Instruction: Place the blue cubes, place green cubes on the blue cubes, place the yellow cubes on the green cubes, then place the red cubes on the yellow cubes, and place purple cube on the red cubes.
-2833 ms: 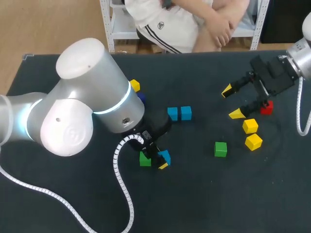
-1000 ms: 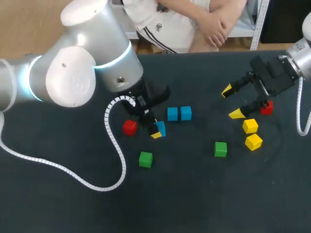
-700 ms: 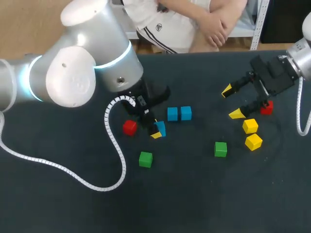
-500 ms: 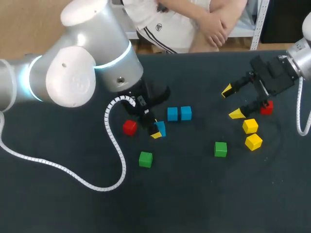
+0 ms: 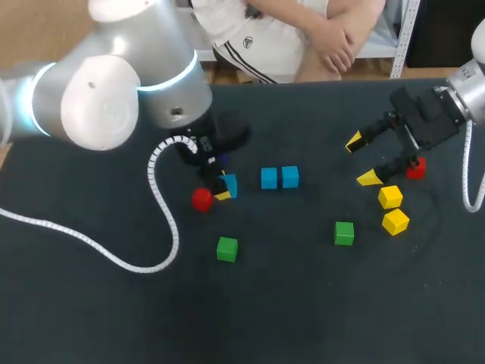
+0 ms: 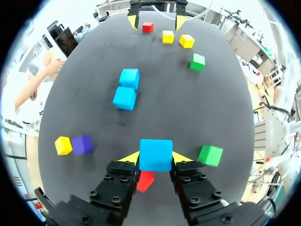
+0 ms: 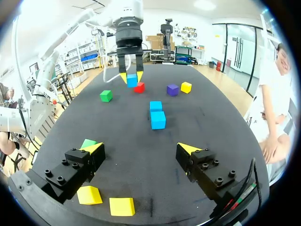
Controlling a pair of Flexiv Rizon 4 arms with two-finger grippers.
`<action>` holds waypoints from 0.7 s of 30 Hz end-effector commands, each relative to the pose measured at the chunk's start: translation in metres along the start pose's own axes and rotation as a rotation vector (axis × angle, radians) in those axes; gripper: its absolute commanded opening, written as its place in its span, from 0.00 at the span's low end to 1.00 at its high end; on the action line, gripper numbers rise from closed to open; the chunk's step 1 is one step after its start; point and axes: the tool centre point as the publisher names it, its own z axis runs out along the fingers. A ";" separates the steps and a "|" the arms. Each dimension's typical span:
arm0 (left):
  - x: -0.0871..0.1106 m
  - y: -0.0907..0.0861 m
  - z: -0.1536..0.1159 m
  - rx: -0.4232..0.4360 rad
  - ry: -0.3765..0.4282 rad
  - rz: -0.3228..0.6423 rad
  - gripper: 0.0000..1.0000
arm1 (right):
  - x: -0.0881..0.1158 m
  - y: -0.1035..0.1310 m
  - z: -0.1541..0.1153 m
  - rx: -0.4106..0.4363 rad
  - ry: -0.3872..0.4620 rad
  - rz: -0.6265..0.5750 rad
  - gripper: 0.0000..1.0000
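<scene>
Head view has the left hand (image 5: 222, 186) clamped on a blue cube (image 5: 228, 185), one yellow fingertip on either side of it, just beside a red cube (image 5: 201, 199) on the dark surface (image 5: 288, 303). From the left wrist view the held cube shows a plain, bright blue square face with crisp edges, filling the gap between the two tips, and the red cube peeks out beneath it by the fingers. The held cube is lifted off the surface. Ahead of it lie two more blue cubes (image 5: 279, 177), side by side with a small gap between them. A green cube (image 5: 226, 248) sits near the left hand, and a second green cube (image 5: 344, 233) lies farther toward the right arm. A purple cube (image 6: 83, 144) and a yellow cube (image 6: 62, 145) sit touching, off to one side of the left hand. The right hand (image 5: 362, 160) hangs with its fingers wide apart, holding nothing, near two yellow cubes (image 5: 392, 208) and another red cube (image 5: 415, 168).
</scene>
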 end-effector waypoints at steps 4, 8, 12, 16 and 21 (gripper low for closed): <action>0.007 0.014 0.008 0.026 0.019 -0.038 0.00 | 0.000 0.000 0.000 0.001 -0.002 -0.002 1.00; 0.005 0.019 0.014 0.024 0.003 -0.039 0.00 | 0.000 0.000 0.000 0.001 -0.002 -0.002 1.00; -0.001 0.024 0.013 0.017 -0.002 -0.035 0.00 | 0.000 0.000 0.000 0.001 -0.002 -0.002 1.00; -0.007 0.029 0.015 0.010 0.004 -0.020 0.00 | 0.000 0.000 0.000 0.001 -0.002 -0.002 1.00; -0.017 0.032 0.021 0.031 0.000 0.012 0.00 | 0.000 0.000 0.000 0.001 -0.002 -0.002 1.00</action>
